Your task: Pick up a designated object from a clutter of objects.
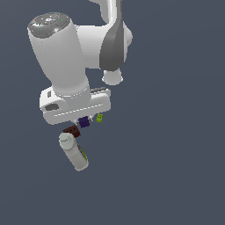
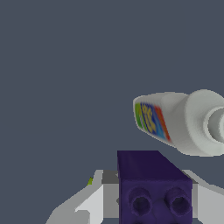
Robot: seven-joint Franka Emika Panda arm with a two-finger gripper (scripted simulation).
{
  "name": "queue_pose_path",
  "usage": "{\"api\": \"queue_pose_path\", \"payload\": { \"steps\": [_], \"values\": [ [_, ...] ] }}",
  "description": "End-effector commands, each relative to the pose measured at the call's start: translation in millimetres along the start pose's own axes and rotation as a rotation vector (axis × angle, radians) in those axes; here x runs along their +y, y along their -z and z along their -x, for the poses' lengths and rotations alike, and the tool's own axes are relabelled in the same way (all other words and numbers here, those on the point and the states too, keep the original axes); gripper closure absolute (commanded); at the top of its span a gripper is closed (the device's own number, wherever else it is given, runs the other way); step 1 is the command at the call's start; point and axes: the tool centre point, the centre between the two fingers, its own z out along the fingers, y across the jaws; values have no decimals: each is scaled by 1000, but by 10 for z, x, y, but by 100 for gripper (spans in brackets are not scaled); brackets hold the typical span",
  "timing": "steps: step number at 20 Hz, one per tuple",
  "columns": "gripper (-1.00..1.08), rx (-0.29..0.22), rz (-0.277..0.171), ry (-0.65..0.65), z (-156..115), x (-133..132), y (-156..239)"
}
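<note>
Closest to the wrist camera sits the tiny purple cube (image 2: 154,188), filling the low middle of that view with two round studs on the face turned toward the lens — it lies right between the pale gripper fingers (image 2: 89,205), one on each side of it. Whether those fingers are actually pressing on its sides or only flanking it I cannot tell; in the wrist view they stand spread about as wide as the cube itself. Seen from the exterior view, the same purple cube (image 1: 84,122) is tucked just under the gripper (image 1: 88,117) at the lower edge of the white hand, with the big arm looming above it. Just beside it, toward the exterior view's right, is the tiny yellow-green piece (image 1: 99,117), also close under the hand. On the other side, slightly lower, the dark red-brown block (image 1: 71,130) lies near the cube, and the cap end of the white bottle (image 1: 74,152) shows just in front of that block, its body angling away downward. In the wrist view the white bottle (image 2: 183,121) stands upright beyond the cube, colourful label showing, well clear of the fingers.
</note>
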Motion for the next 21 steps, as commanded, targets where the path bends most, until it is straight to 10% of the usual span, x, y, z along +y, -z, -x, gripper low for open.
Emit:
{"api": "queue_pose_path", "payload": {
  "steps": [1, 11, 21],
  "values": [
    [108, 0, -1, 1, 133, 225, 189],
    [108, 0, 0, 1, 531, 993, 804],
    [108, -1, 2, 1, 630, 1220, 978]
  ]
}}
